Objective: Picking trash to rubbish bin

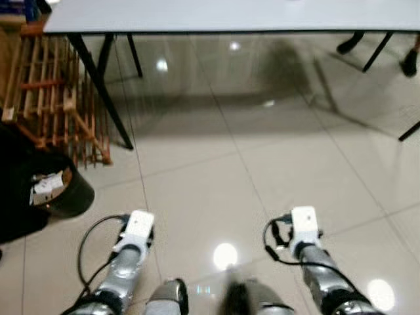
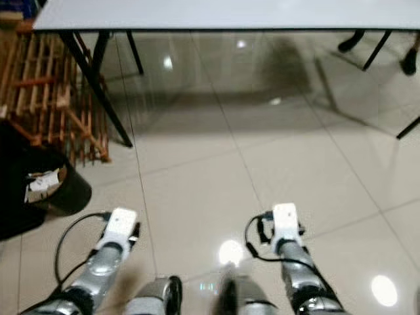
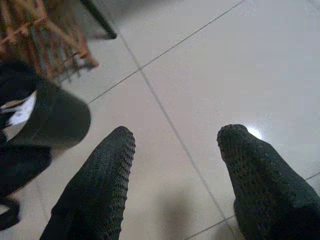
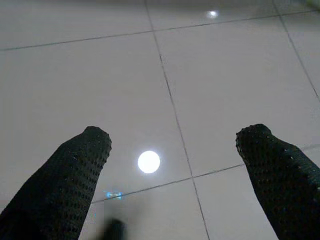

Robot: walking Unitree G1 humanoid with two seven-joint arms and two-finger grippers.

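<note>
A: Head views first. Where is the rubbish bin point(image 1: 69, 190)?
B: On the tiled floor point(image 1: 216, 190), just in front of the wooden rack point(image 1: 56, 98) and beside the near black leg of the grey table point(image 1: 230, 14). It is a black round bin, standing upright, its mouth facing up, with white paper trash point(image 1: 47, 187) lying inside at the mouth. A black mass touches the bin on the side away from the table leg; I cannot tell what it is.
A: Room to move?
B: From the bin across to the far table legs the tiles are open, with glare spots. Someone's dark shoes point(image 1: 348, 43) stand by those far legs, well apart from the bin.
A: The arms?
B: Both silver forearms hang low, the left one nearest the bin.
A: Left wrist view?
B: The left gripper point(image 3: 175, 145) has its fingers spread wide with nothing between them, above bare tile near the bin, whose dark side and white scrap show here.
A: Right wrist view?
B: The right gripper point(image 4: 172, 142) is likewise spread and holding nothing, over bare tile with grout lines and a round light reflection.
</note>
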